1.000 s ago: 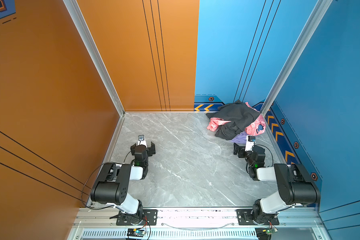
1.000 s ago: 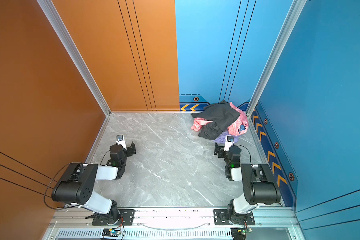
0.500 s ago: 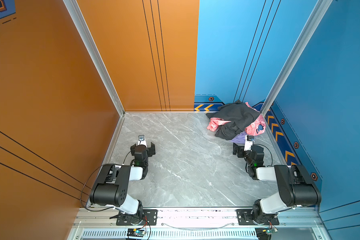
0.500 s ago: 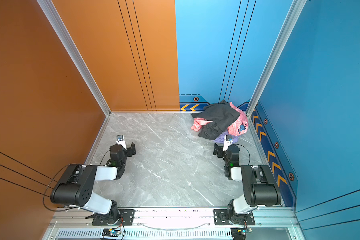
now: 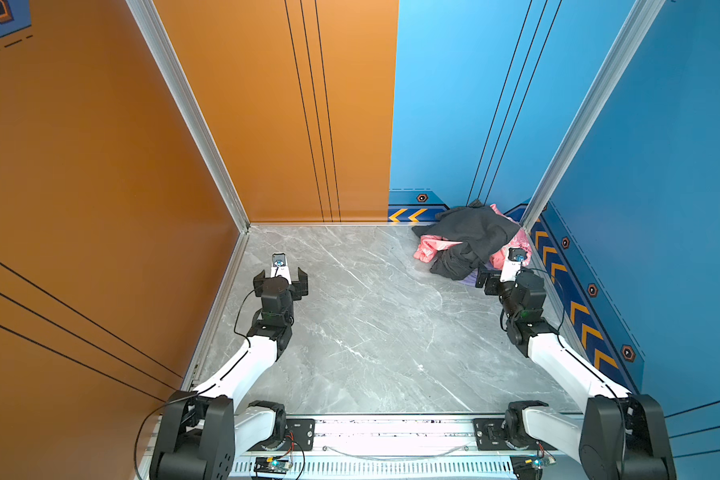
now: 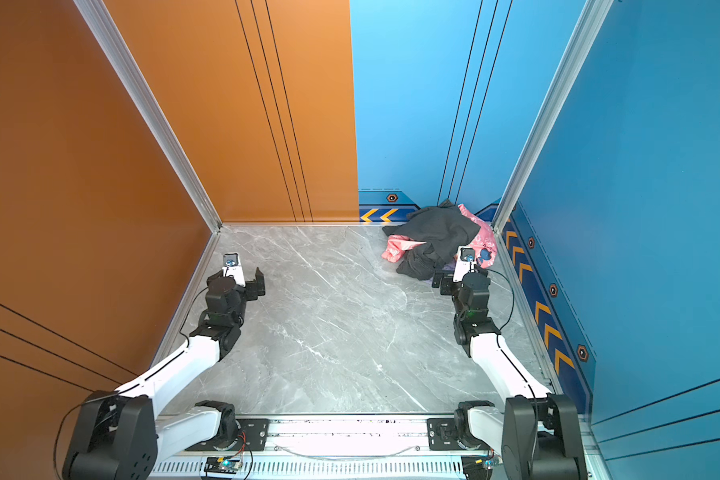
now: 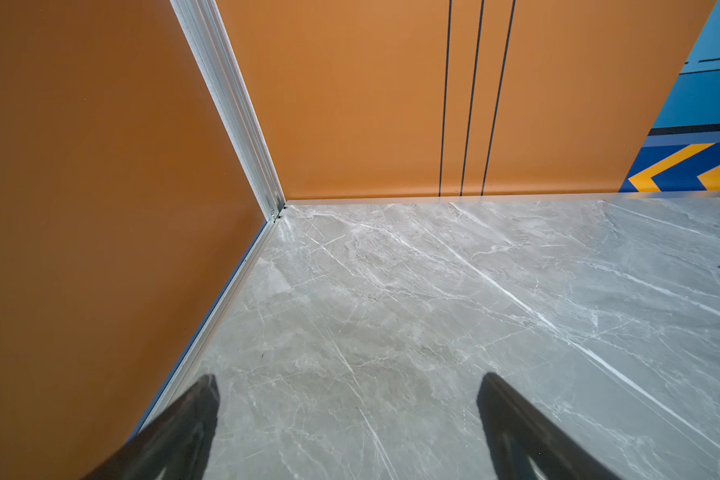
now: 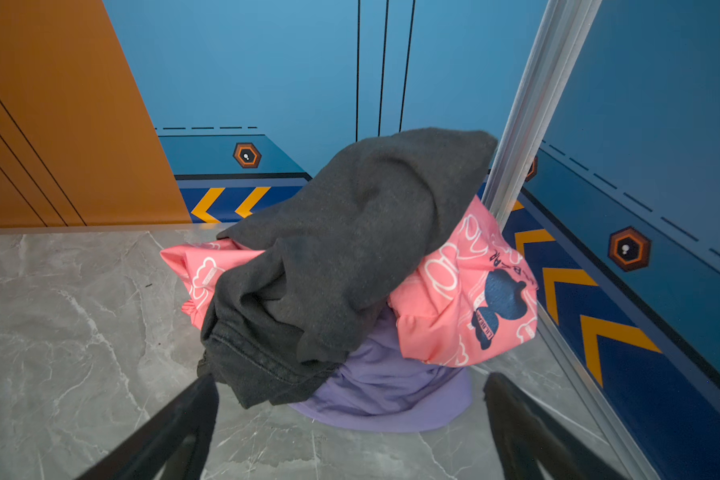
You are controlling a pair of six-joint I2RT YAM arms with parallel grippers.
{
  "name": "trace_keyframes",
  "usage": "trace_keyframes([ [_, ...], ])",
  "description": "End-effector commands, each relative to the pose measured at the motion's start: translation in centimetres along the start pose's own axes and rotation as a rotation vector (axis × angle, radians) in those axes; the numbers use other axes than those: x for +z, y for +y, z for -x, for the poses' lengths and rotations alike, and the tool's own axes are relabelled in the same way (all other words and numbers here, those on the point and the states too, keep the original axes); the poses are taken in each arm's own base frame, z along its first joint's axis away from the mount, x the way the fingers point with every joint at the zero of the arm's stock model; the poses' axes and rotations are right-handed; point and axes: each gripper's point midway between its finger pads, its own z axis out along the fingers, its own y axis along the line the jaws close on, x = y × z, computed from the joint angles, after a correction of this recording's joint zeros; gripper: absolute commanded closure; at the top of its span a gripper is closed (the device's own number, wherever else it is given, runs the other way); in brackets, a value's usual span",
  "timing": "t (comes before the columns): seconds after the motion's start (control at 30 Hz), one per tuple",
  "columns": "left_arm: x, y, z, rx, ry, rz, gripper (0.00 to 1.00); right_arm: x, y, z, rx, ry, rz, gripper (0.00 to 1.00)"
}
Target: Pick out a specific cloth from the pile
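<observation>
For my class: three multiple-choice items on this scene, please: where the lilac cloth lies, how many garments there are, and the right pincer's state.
1. Where does the plain lilac soft cloth lie?
A) topmost
B) lowest, under the dark grey soft garment and the pink printed garment
C) apart from the others

2. How many garments show in the pile?
A) two
B) three
C) five

3. The right pincer is:
A) shut on the lilac cloth
B) shut on nothing
C) open, holding nothing

Answers: 1 B, only its edge peeks out beneath both; 2 B, grey, pink and lilac; 3 C, its fingers stand wide apart.
</observation>
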Motion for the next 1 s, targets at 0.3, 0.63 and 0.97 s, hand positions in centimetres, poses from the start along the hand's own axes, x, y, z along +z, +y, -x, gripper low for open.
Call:
trace_keyframes([
  [0.3,-1.1,3.0,0.2,-0.252,0.111,0.000,0.02,-1.6,-3.9,1.8,0.079,0.184,-0.142,0.00],
  [0.63,-0.8,-0.4,0.6,-0.316,0.141,-0.208,0.02,-0.7,-4.9,-2.4,0.466,0.374,-0.153,0.00],
  [0.97,-1.3,-3.3,1.1,-0.284,0.150,-0.329,0.02,3.1,-3.1,-8.8,0.757,0.546,-0.152,0.11],
])
